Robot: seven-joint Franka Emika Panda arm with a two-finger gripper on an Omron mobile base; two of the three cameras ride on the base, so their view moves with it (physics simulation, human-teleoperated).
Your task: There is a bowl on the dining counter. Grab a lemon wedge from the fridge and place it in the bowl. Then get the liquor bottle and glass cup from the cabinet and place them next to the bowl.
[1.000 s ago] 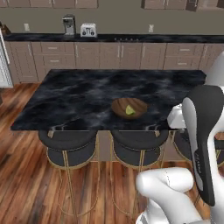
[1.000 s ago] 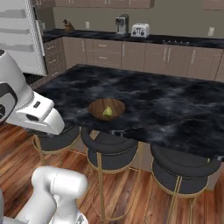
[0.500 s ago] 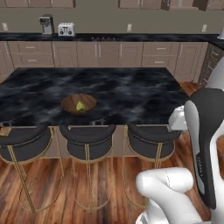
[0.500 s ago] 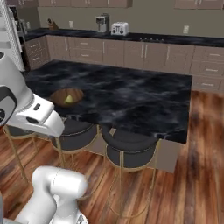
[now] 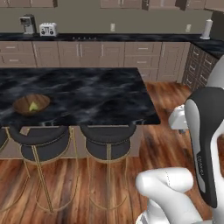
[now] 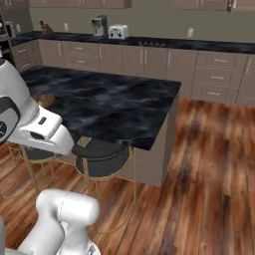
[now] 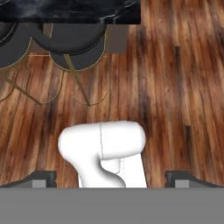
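The brown wooden bowl sits near the front edge of the black marble dining counter, and the yellow-green lemon wedge lies inside it. From the right base view the bowl peeks out behind my arm. My gripper hangs well right of the counter's end, pointing down at the wooden floor. It is open, its fingertips wide apart and holding nothing. Brown wall cabinets run along the top edge. The liquor bottle and glass cup are out of view.
Round dark stools stand tucked under the counter's front edge. The back counter carries a coffee machine, a toaster and a white cylinder. Open wooden floor lies right of the dining counter.
The whole picture has slid left in both base views, so the base has moved right along the counter. The bowl now sits far left. The gripper stays open.
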